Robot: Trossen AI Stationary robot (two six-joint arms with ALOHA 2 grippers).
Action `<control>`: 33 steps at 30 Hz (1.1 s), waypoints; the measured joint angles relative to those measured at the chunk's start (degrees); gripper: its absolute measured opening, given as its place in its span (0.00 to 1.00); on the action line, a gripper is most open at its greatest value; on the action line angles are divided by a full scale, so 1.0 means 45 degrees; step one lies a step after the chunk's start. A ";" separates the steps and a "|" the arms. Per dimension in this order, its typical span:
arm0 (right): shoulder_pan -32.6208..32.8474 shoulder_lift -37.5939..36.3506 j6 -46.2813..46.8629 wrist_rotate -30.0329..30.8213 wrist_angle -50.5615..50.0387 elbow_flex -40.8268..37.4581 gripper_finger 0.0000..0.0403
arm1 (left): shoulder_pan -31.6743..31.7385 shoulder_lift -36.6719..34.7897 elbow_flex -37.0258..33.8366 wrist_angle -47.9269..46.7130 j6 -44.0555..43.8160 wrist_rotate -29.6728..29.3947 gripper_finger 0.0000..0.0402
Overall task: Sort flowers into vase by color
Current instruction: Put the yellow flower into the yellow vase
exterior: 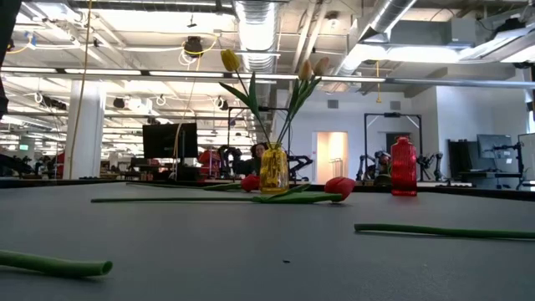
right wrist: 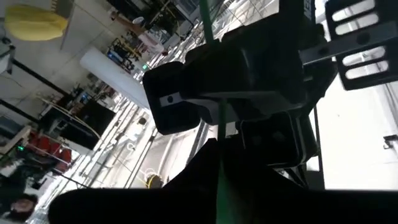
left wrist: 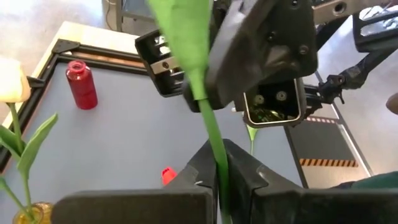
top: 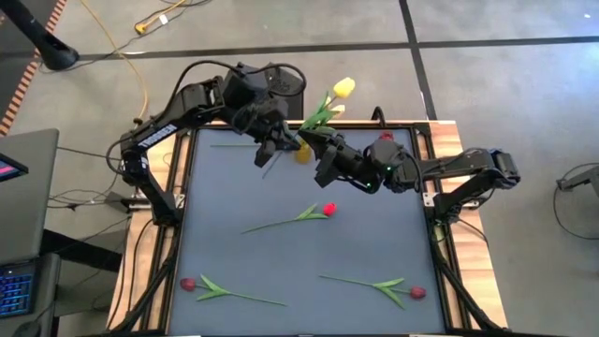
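A yellow tulip (top: 343,89) with a long green stem hangs in the air over the table's far middle, held between both arms. My left gripper (top: 278,145) is shut on the stem's lower part. My right gripper (top: 311,139) is shut on the stem higher up, nearer the leaves (top: 318,114). Just below them a yellow vase (exterior: 273,167) stands with tulips in it, one of them cream (left wrist: 9,81). A red vase (exterior: 403,165) stands to its right. Four red tulips (top: 328,209) (top: 187,284) (top: 416,292) lie flat on the mat. My left gripper pinches the stem's lower part (left wrist: 217,163) between its two fingers, which lie across it. The stem runs on up past the fingers into my right gripper, clear of the table. My right gripper pinches the stem (right wrist: 219,177) between its two fingers (left wrist: 186,93), just below the leaves. It comes from the table's right side and lies across the stem. The flower head stands out beyond it toward the far edge, lifted clear.
A red tulip's green stem (top: 234,145) lies on the mat by the far left corner. The mat's raised frame (top: 182,187) runs round the work area. The mat is bare between the lying tulips.
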 joint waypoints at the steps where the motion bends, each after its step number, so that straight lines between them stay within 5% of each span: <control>1: -0.0005 0.0000 -0.0181 -0.0026 -0.0009 0.0000 0.13 | 0.0033 0.0000 0.0000 0.0000 -0.0010 0.0026 0.00; 9: -0.0005 0.0010 -0.0017 -0.0347 -0.0097 0.0000 0.22 | 0.0264 -0.0005 0.0005 0.0124 -0.0005 0.0076 0.00; 22: -0.0142 0.0005 0.3894 -0.0509 0.0024 0.0005 0.56 | 0.1149 -0.0010 0.0005 0.0691 -0.0011 0.0170 0.00; 33: 0.1229 -0.0110 1.1219 0.2268 -0.1545 -0.0005 0.57 | 0.1190 -0.0121 0.0015 0.1379 0.0583 -0.0672 0.00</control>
